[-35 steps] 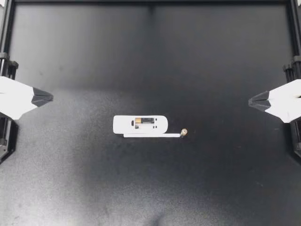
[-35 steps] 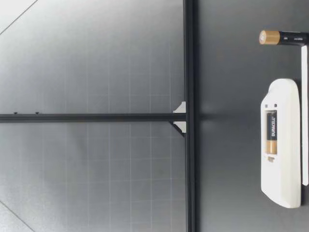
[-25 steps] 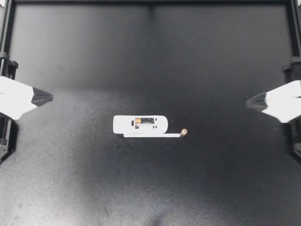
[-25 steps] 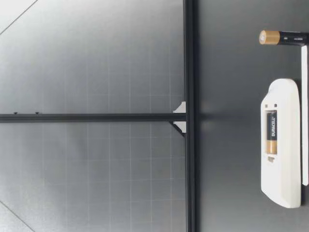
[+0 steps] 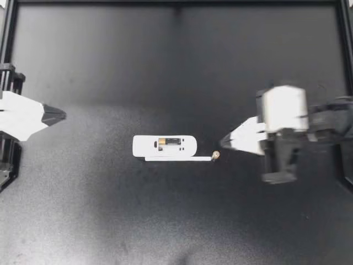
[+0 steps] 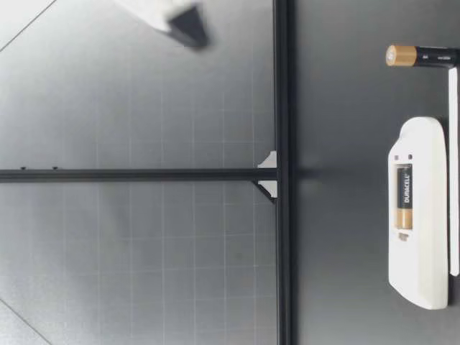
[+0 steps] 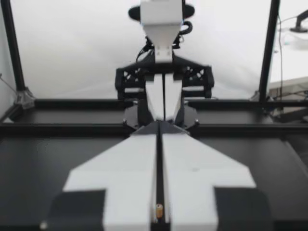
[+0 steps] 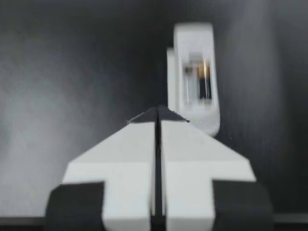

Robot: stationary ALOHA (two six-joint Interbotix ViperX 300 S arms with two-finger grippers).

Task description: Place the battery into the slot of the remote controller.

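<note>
Battery count is two in the top view: a slotted battery (image 5: 170, 142) lies in the compartment of the white remote controller (image 5: 144, 146), and a loose battery (image 5: 215, 155) stands just off the remote's end. My right gripper (image 5: 223, 141) is near that end and my left gripper (image 5: 63, 115) well apart from the other. From table height, the slotted battery (image 6: 405, 205) fills one slot of the remote controller (image 6: 420, 273), the loose battery (image 6: 420, 55) upright beside it. Wrist views show my left gripper (image 7: 159, 126) and right gripper (image 8: 157, 111) pressed closed, empty, the remote controller (image 8: 192, 43) just ahead of the right.

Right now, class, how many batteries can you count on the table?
2. The seated battery lies in one slot of the remote; the standing battery is upright on the table beside its end.
</note>
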